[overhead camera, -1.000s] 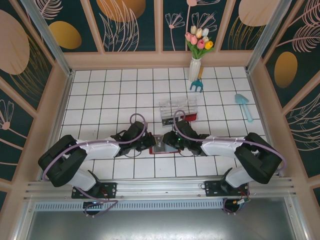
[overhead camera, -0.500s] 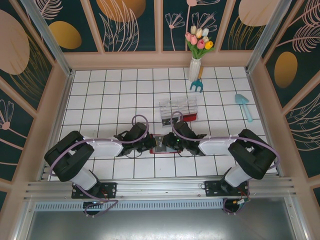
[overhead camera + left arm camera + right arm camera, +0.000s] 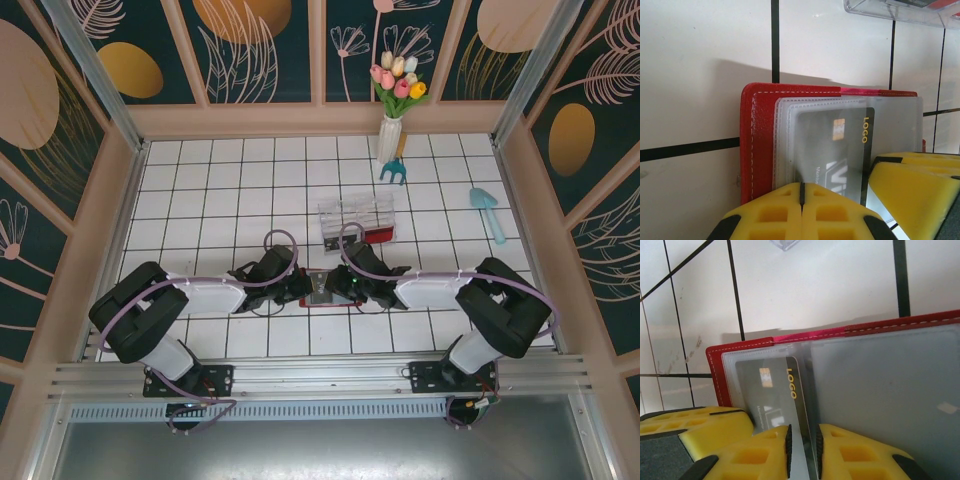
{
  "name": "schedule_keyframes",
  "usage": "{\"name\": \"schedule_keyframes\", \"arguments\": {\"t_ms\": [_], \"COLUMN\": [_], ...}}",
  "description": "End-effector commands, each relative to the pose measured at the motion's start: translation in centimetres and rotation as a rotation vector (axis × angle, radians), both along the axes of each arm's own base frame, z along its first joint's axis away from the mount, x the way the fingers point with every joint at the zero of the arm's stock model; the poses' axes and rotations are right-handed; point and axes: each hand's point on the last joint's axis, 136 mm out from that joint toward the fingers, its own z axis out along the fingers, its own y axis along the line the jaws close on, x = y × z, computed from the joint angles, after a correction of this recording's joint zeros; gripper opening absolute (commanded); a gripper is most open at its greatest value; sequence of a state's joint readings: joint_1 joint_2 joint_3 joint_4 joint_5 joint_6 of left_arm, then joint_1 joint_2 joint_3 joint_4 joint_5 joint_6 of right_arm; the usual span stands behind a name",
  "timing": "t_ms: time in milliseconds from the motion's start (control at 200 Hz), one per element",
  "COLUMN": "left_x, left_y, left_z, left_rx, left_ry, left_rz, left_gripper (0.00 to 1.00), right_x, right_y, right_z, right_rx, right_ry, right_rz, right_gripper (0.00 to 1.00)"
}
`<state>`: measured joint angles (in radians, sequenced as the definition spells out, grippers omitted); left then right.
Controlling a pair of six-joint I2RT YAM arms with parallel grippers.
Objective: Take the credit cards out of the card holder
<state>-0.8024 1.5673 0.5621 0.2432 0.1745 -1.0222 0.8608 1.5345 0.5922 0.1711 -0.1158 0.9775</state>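
Looking down from the overhead camera, I see the card holder [image 3: 322,290] lying open on the tabletop [image 3: 200,200]. It sits close to the near edge, about midway between the left and right edges. My wrist cameras show its red stitched cover [image 3: 757,135] holding frosted clear sleeves [image 3: 785,145]. A dark card [image 3: 840,150] printed with "LOGO" sits inside one of them.

My left gripper [image 3: 801,192] is at the holder's left side, its yellow fingers pressed together with no gap. My right gripper [image 3: 802,440] meets it from the right. Its jaws are slightly open, and the edge of a clear sleeve [image 3: 865,405] runs into the gap between them, not pinched. One of its yellow fingers [image 3: 910,190] lies over the sleeves in the left wrist view.

Just beyond the holder, toward the middle of the tabletop, stands a clear compartment box [image 3: 356,222]. A vase of tulips [image 3: 390,135] stands by the far edge, a small blue rake [image 3: 394,172] just in front of it. A blue trowel [image 3: 488,212] lies near the right edge.
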Motion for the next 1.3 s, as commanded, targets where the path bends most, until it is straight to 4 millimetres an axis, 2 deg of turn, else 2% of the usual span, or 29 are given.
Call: {"name": "schedule_keyframes", "arguments": {"t_ms": [0,240,440,581,616,841,1156,1296], "left_x": [-1.6,-1.6,-1.7,-1.7,-1.7,-1.7,-1.8,-1.7], "left_y": [3.0,2.9,2.8,2.8,2.8,3.2,3.3,3.0], "left_z": [-3.5,-3.5,-3.6,-3.6,-3.7,-3.9,-4.0,-3.9], "left_rx": [0.146,0.139,0.134,0.134,0.135,0.150,0.158,0.151], "left_ry": [0.074,0.073,0.077,0.077,0.078,0.083,0.084,0.082], "left_rz": [0.012,0.009,0.007,0.006,0.007,0.017,0.016,0.010], "left_gripper": [0.00,0.00,0.00,0.00,0.00,0.00,0.00,0.00], "right_x": [-0.1,-0.6,-0.4,-0.5,-0.5,-0.6,-0.5,-0.6], "right_y": [-0.7,0.2,0.2,-0.6,-0.7,-1.5,-4.3,-3.7], "right_z": [-0.9,-1.8,-0.7,-0.6,-0.5,-0.5,-0.2,0.3], "right_rx": [-0.069,-0.036,0.018,0.063,0.076,0.095,0.079,0.113], "right_ry": [0.016,0.050,0.029,0.032,0.032,0.029,0.013,-0.003], "right_rz": [-0.011,0.018,0.008,-0.021,-0.024,-0.049,-0.105,-0.074], "right_gripper": [0.23,0.22,0.14,0.06,0.00,0.00,0.00,0.00]}}
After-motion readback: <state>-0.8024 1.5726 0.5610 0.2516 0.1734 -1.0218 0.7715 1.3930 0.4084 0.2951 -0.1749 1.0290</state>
